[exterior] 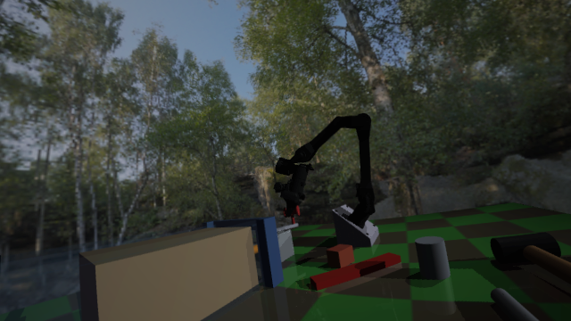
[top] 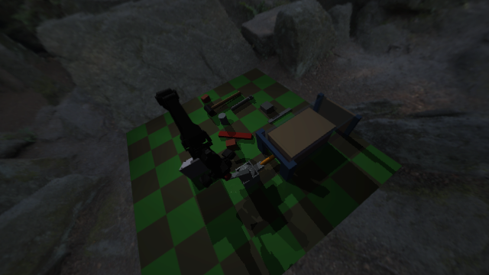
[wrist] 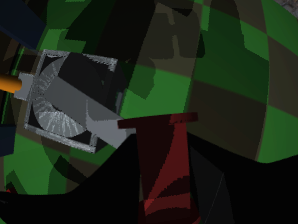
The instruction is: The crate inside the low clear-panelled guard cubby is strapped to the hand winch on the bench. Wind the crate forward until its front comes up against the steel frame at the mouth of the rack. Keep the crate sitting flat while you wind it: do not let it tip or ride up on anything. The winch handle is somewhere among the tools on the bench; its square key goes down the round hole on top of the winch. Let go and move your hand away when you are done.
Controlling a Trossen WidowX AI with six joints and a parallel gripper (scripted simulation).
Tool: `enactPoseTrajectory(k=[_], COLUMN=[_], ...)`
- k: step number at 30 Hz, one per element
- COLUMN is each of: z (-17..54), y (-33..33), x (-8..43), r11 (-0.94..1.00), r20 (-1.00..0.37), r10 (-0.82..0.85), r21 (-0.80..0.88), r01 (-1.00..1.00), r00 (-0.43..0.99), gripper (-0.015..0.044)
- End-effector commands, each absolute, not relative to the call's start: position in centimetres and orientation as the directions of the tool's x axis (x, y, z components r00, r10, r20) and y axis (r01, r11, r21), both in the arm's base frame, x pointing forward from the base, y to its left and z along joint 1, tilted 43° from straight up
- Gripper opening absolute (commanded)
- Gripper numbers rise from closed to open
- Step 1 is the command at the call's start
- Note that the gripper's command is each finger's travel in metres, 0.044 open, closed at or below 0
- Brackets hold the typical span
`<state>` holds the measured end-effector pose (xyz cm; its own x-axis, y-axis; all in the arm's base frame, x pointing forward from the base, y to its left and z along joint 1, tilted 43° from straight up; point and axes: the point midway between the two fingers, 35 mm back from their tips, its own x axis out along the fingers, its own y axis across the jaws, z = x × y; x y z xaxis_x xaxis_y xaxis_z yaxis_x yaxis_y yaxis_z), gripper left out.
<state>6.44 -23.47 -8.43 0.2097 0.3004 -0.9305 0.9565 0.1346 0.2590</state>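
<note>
The tan crate sits flat inside the rack, close behind the blue front frame; a narrow gap seems to show in the exterior view. An orange strap runs from the crate side to the grey winch. The grey winch handle lies across the winch top, its arm reaching to my gripper. My gripper has black fingers and is shut on the handle's outer end. The key and the clear panels are hard to make out.
Beside the rack are a red bar, a reddish block and a grey cylinder. A mallet, a grey rod and a grey block lie farther back.
</note>
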Motion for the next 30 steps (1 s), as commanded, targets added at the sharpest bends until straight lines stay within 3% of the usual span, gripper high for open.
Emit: enactPoseTrajectory(k=[1,30], z=[-9.5,-13.1], y=[-24.7,-29.0], x=[6.1,6.9], r11=[0.147,0.148], r20=[-0.940,-0.941], r10=[0.280,0.276], r21=[0.242,0.242], r01=[0.959,0.959], r00=[0.194,0.195], gripper=[0.0000,0.0000])
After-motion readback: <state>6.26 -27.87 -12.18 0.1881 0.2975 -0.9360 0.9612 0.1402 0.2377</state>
